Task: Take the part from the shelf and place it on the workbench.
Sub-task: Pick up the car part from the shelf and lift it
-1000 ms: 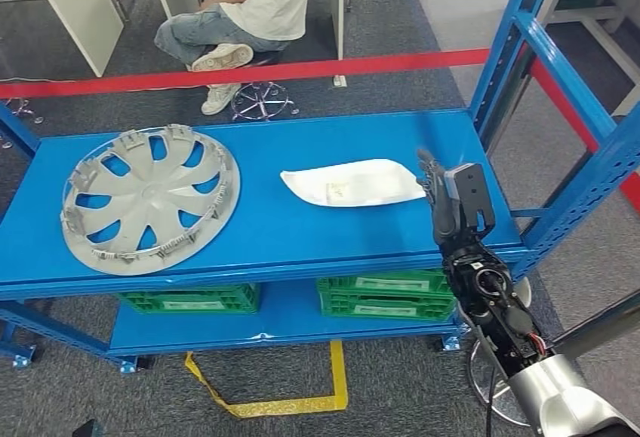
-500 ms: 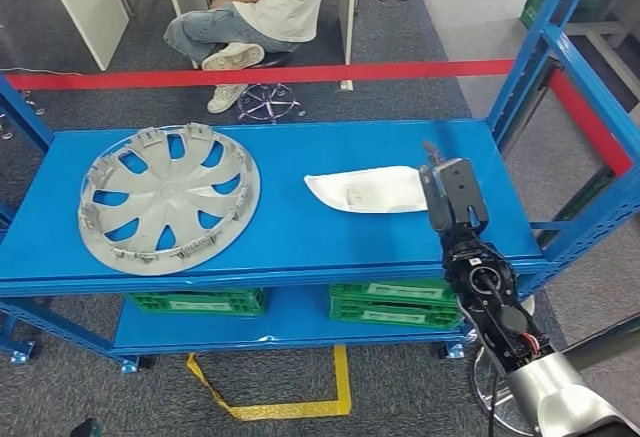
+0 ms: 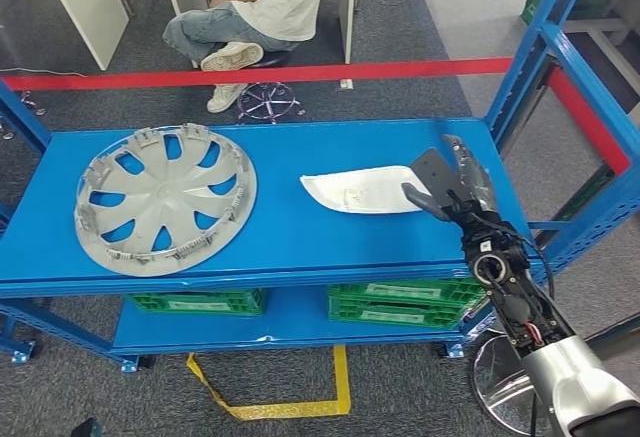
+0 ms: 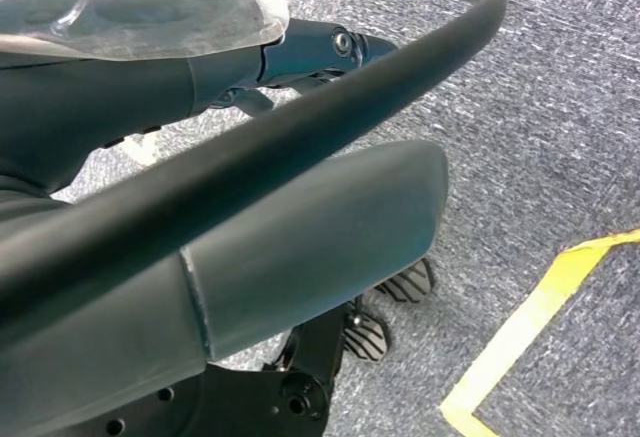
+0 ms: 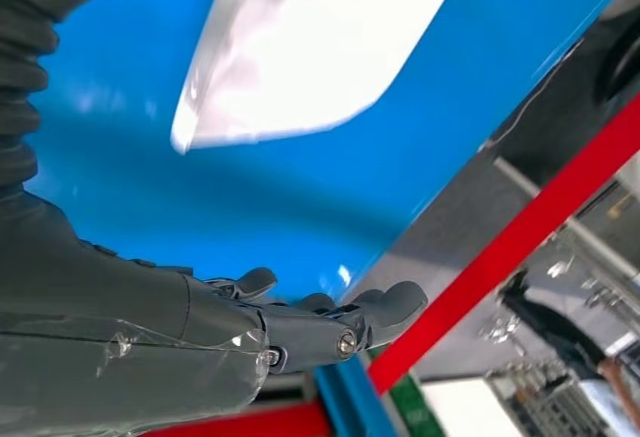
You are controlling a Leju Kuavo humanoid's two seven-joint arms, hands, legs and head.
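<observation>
The part, a flat white pointed panel (image 3: pixel 362 189), lies on the blue shelf's top deck (image 3: pixel 302 242), right of its middle. My right hand (image 3: pixel 445 187) hovers at the panel's right end with its thumb stretched toward it and its fingers spread above. It holds nothing. In the right wrist view the white panel (image 5: pixel 317 47) lies just beyond the outstretched fingers (image 5: pixel 355 322), apart from them. My left hand (image 4: pixel 302 247) hangs over the carpet, thumb and fingers straight, gripping nothing.
A silver wheel cover (image 3: pixel 166 197) lies on the deck's left half. Green crates (image 3: pixel 392 302) sit on the lower level. A blue upright (image 3: pixel 528 67) stands close to my right arm. A person sits on a stool (image 3: pixel 256 7) behind a red barrier tape (image 3: pixel 302 74).
My right hand has turned from standing edge-on beside the panel to lying spread, thumb pointing at the panel's right tip. The panel has not moved. The view shifted slightly earlier.
</observation>
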